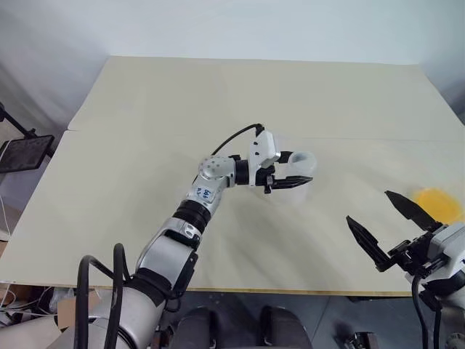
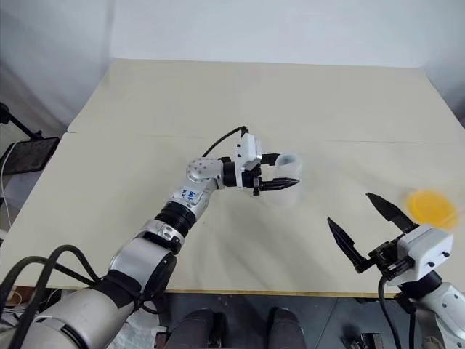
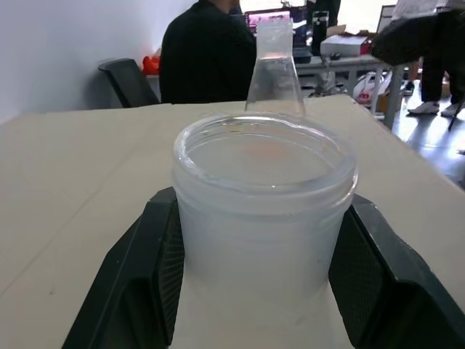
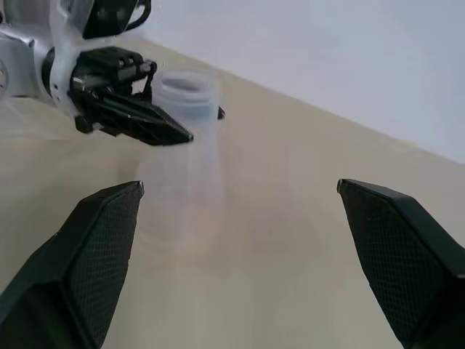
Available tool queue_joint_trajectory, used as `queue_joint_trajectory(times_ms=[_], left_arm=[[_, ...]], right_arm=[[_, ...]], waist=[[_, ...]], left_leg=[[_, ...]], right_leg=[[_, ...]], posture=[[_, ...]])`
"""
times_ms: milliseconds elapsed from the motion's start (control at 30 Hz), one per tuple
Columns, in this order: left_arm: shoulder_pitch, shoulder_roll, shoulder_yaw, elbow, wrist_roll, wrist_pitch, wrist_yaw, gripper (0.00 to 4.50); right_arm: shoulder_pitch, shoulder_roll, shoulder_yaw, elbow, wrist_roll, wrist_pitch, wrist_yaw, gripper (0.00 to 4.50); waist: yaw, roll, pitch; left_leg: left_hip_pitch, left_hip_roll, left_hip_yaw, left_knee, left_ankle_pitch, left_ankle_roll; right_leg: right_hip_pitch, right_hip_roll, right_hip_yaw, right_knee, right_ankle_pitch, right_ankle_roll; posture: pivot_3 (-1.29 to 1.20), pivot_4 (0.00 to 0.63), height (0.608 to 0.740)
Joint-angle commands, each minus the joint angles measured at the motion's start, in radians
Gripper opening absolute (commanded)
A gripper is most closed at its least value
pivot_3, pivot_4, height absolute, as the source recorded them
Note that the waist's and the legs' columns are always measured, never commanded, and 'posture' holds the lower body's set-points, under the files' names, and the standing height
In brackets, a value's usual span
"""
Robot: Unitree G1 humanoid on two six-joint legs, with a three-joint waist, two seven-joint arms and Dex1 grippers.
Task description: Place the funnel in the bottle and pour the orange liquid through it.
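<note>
While the L gripper (image 1: 285, 179) is clamped on a clear bottle (image 1: 298, 173) mid-table (image 1: 145, 145), funnel isn't yet placed. R gripper (image 1: 383, 227) gapes empty beside the orange liquid (image 1: 437, 204); its flask stands beyond bottle, pour not begun.

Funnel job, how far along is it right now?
Nothing looks finished yet. In hand: the left gripper grips a clear bottle at mid-table, while the right gripper is open and empty. The orange liquid sits unpoured near the table's right edge. I can't spot the funnel, so seating it in the bottle and pouring are left.
</note>
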Motion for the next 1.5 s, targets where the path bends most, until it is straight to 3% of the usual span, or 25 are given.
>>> queue_joint_trajectory(times_ms=[33, 67, 133, 300, 333, 533, 667, 767, 833, 967, 1167, 1333, 1500], left_arm=[[-0.037, -0.023, 0.021, 0.027, 0.013, -0.035, 0.012, 2.33], [-0.038, -0.026, 0.024, 0.032, 0.013, -0.035, 0.004, 2.33], [-0.034, -0.028, 0.030, 0.025, 0.003, -0.022, -0.033, 3.04], [-0.024, -0.010, 0.085, -0.031, -0.061, 0.058, -0.105, 4.38], [-0.025, 0.001, 0.094, -0.044, -0.067, 0.071, -0.115, 4.48], [-0.030, 0.081, 0.139, -0.135, -0.092, 0.121, -0.141, 4.48], [0.000, 0.181, 0.158, -0.171, -0.085, 0.108, -0.173, 4.48], [0.085, 0.332, 0.230, -0.278, -0.136, 0.153, -0.204, 4.48], [0.120, 0.375, 0.245, -0.332, -0.152, 0.189, -0.199, 4.48], [0.322, 0.492, 0.338, -0.572, -0.205, 0.310, -0.105, 4.48], [0.709, 0.599, 0.486, -0.855, -0.255, 0.413, 0.004, 4.48], [1.052, 0.614, 0.644, -1.034, -0.297, 0.466, 0.087, 4.48], [1.296, 0.603, 0.770, -1.082, -0.315, 0.449, 0.114, 4.48]], right_arm=[[0.001, 0.008, -0.008, -0.035, -0.005, -0.025, -0.019, 4.50], [-0.003, 0.009, -0.003, -0.034, -0.007, -0.026, -0.021, 4.50], [-0.011, 0.008, 0.003, -0.031, -0.008, -0.026, -0.023, 4.50], [-0.029, -0.002, 0.007, -0.018, -0.004, -0.021, -0.015, 4.50], [-0.035, -0.007, 0.006, -0.015, -0.002, -0.017, -0.013, 4.50], [-0.079, -0.034, 0.009, 0.020, 0.008, -0.007, 0.016, 4.50], [-0.121, -0.063, 0.024, 0.060, 0.018, 0.002, 0.053, 4.50], [-0.204, -0.131, 0.058, 0.119, 0.055, 0.031, 0.138, 4.50], [-0.229, -0.155, 0.068, 0.136, 0.073, 0.044, 0.174, 4.50], [-0.312, -0.227, 0.155, 0.171, 0.093, 0.080, 0.300, 4.50], [-0.416, -0.230, 0.291, 0.175, 0.091, 0.125, 0.374, 4.50], [-0.468, -0.217, 0.363, 0.177, 0.086, 0.139, 0.400, 4.50], [-0.495, -0.213, 0.396, 0.183, 0.077, 0.135, 0.420, 4.50]], waist=[[0.003, 0.000, 0.000], [0.003, 0.000, 0.000], [0.003, 0.000, 0.000], [0.000, 0.000, 0.000], [-0.001, 0.000, 0.000], [-0.002, 0.000, 0.000], [-0.003, 0.000, 0.000], [-0.016, 0.000, 0.000], [-0.026, 0.001, 0.000], [-0.024, 0.000, 0.000], [-0.028, 0.000, 0.000], [-0.026, 0.000, 0.000], [-0.021, -0.001, 0.000]], left_leg=[[0.000, 0.000, 0.000, 0.000, 0.000, 0.000], [0.000, 0.000, -0.001, 0.000, 0.000, 0.000], [0.000, 0.000, -0.001, 0.000, 0.000, 0.001], [0.000, 0.000, -0.001, 0.000, 0.000, 0.001], [0.000, 0.000, 0.000, 0.000, 0.000, 0.001], [0.000, 0.000, -0.001, 0.000, 0.000, 0.001], [0.000, 0.000, -0.001, 0.000, 0.000, 0.001], [0.001, 0.001, 0.000, 0.000, 0.000, 0.001], [0.001, 0.002, -0.001, 0.000, 0.000, 0.001], [0.001, 0.001, -0.004, 0.000, 0.001, 0.000], [0.001, 0.002, -0.008, 0.002, 0.000, 0.000], [0.001, 0.002, -0.009, 0.002, 0.000, 0.000], [0.002, 0.002, -0.011, 0.003, -0.001, -0.001]], right_leg=[[0.000, 0.000, 0.000, 0.000, 0.000, 0.000], [0.000, 0.000, 0.000, 0.000, 0.000, 0.000], [0.000, -0.001, 0.000, 0.000, 0.000, 0.001], [0.000, -0.001, -0.001, 0.000, 0.000, 0.001], [0.000, -0.001, 0.000, 0.000, 0.000, 0.001], [0.000, 0.000, 0.000, 0.001, 0.000, 0.001], [0.000, 0.000, -0.001, 0.002, 0.000, 0.001], [0.000, 0.000, 0.000, 0.002, 0.000, 0.001], [0.000, 0.000, 0.000, 0.004, 0.000, 0.000], [0.000, -0.002, -0.002, 0.007, 0.000, 0.001], [0.001, -0.002, -0.003, 0.009, 0.000, 0.001], [0.002, -0.003, -0.003, 0.008, 0.000, 0.000], [0.005, -0.004, -0.004, 0.005, 0.000, 0.000]], posture=[[0.00, 0.150, 0.740], [0.00, 0.150, 0.740], [0.00, 0.150, 0.740], [0.00, 0.150, 0.740], [0.00, 0.150, 0.740], [0.00, 0.150, 0.740], [0.00, 0.150, 0.740], [0.00, 0.150, 0.740], [0.00, 0.150, 0.740], [0.00, 0.150, 0.740], [0.00, 0.150, 0.740], [0.00, 0.150, 0.740], [0.00, 0.150, 0.740]])
